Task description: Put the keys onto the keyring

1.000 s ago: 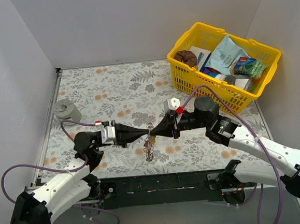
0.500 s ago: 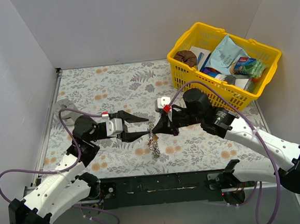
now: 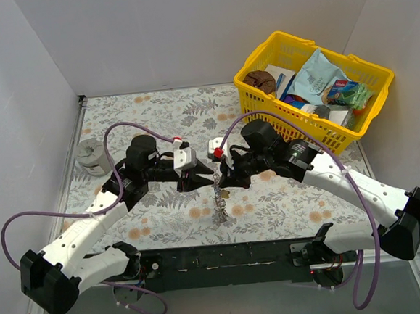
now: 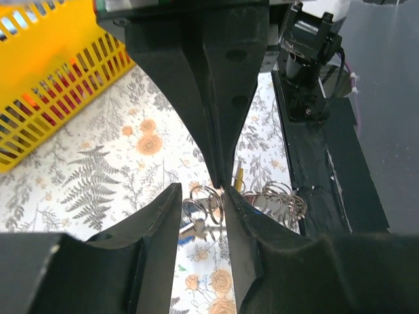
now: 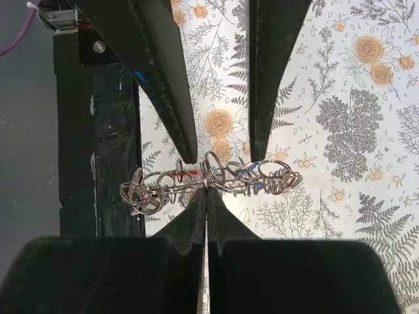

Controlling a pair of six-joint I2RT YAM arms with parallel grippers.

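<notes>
Between my two grippers, the keyring (image 5: 211, 175): a tangle of thin silver wire loops, hanging in a bunch below my right fingertips in the top view.
Keys (image 5: 186, 173): caught up in the loops. I make out slivers of red and blue from the right wrist and a bit of yellow from the left wrist, nothing clearer.
Right gripper (image 5: 206, 195): fingers pressed together, pinching a wire of the keyring at the bunch's top.
Left gripper (image 4: 201, 191): fingers spread, with the right gripper's tip between them. I cannot tell whether they touch the wire.
Table (image 3: 141, 111): floral cloth under the bunch. I cannot tell whether the lowest loops reach it.
Basket (image 3: 264, 105): yellow, filled with packets, at the far right, well apart.
Grey cylinder (image 3: 90, 153): at the table's left edge, beyond my left arm.
</notes>
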